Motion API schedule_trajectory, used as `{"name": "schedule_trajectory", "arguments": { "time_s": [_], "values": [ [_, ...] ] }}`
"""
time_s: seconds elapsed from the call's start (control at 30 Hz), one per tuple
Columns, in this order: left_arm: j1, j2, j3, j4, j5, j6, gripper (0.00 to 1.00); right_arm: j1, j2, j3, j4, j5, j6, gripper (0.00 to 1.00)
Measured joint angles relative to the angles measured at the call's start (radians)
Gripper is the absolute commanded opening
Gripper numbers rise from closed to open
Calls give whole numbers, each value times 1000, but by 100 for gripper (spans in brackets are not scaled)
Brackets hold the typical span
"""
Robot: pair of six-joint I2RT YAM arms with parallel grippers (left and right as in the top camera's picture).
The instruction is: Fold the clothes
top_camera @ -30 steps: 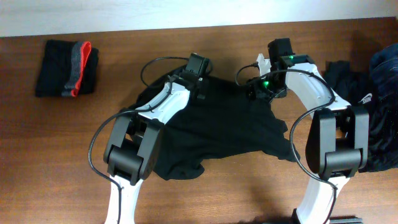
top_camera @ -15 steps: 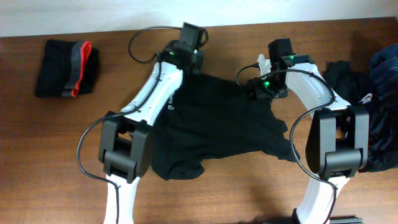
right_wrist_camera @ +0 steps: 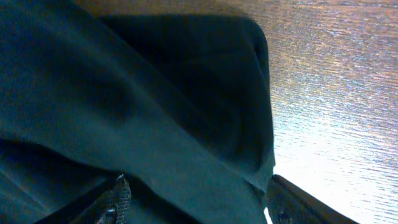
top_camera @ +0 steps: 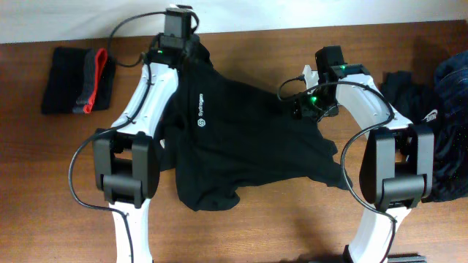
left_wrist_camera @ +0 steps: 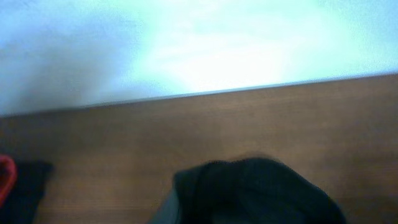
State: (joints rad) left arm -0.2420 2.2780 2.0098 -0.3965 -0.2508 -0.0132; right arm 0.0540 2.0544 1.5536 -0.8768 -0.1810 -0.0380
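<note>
Much black shirt [right_wrist_camera: 124, 93] across right tool [right_wrist_camera: 200, 208]

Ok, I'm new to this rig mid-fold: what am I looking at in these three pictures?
Two white robot arms with two-finger grippers work at a wooden table. The overhead picture looks straight down; the other two come from cameras on each wrist. A black shirt lies crumpled in the middle, a folded stack far left, more clothes right. The left gripper is at the shirt's top corner, the right gripper at its edge; only the left one grips it.
</note>
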Motion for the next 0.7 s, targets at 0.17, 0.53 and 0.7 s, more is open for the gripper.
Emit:
{"name": "schedule_trajectory", "arguments": {
  "time_s": [0.17,0.53,0.7],
  "values": [
    [13,22,1,94,16,2,82,0,0,0,-5,0,0,75],
    [20,81,37,-21,45,2,84,-2,0,3,-5,26,-8,75],
    [19,67,58,-218,132,2,83,-14,0,42,-32,31,-11,77]
  ]
}}
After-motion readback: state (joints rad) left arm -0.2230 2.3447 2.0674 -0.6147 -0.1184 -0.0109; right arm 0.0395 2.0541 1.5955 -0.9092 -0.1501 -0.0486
